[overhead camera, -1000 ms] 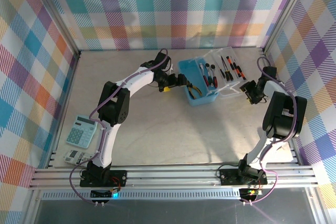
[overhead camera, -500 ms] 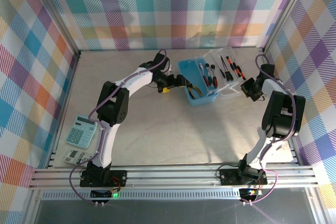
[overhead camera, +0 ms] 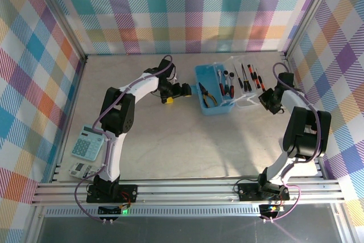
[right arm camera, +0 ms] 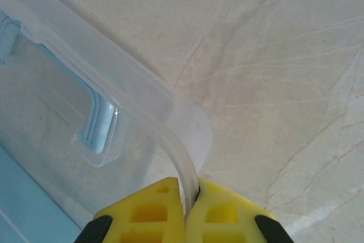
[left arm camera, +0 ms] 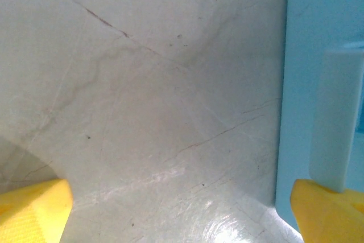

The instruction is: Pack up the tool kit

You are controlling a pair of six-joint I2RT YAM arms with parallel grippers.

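The left gripper (overhead camera: 185,90) is wide open and empty, just left of the light blue case (overhead camera: 219,110). The case sits toward the table's back, its long axis running near-to-far. To its right, the right gripper (right arm camera: 190,200) pinches the rim of the clear lid (right arm camera: 170,112).

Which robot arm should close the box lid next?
Probably right: the right gripper is shut on the clear lid's rim. The left gripper is open beside the blue case.
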